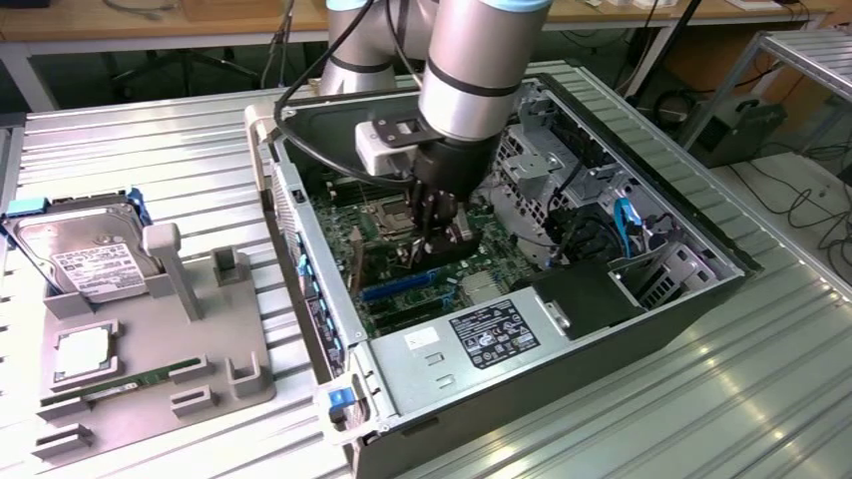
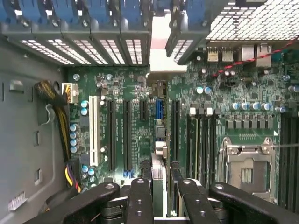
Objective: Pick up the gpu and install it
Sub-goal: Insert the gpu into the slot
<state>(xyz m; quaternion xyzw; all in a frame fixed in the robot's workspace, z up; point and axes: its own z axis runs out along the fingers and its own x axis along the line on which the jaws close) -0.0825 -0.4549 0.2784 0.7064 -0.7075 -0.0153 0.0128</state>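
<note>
Wrist view: tool [image 2: 159, 193] grips the gpu [image 2: 159, 154] edge-on between narrowed fingers, its long axis parallel to the motherboard [image 2: 140, 93] slots directly beneath; card hangs inside the computer case [image 1: 399, 349].

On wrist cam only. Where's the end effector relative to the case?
Observer: Inside the open case. The arm reaches down, and the end effector is just above the motherboard.
Operator: What's outside the case?
Observer: A grey fixture on the table, at the exterior view's left.
Operator: Anything in it?
Observer: A hard drive stands in its far end.
Operator: RAM?
Observer: A RAM stick lies along the fixture's near edge.
</note>
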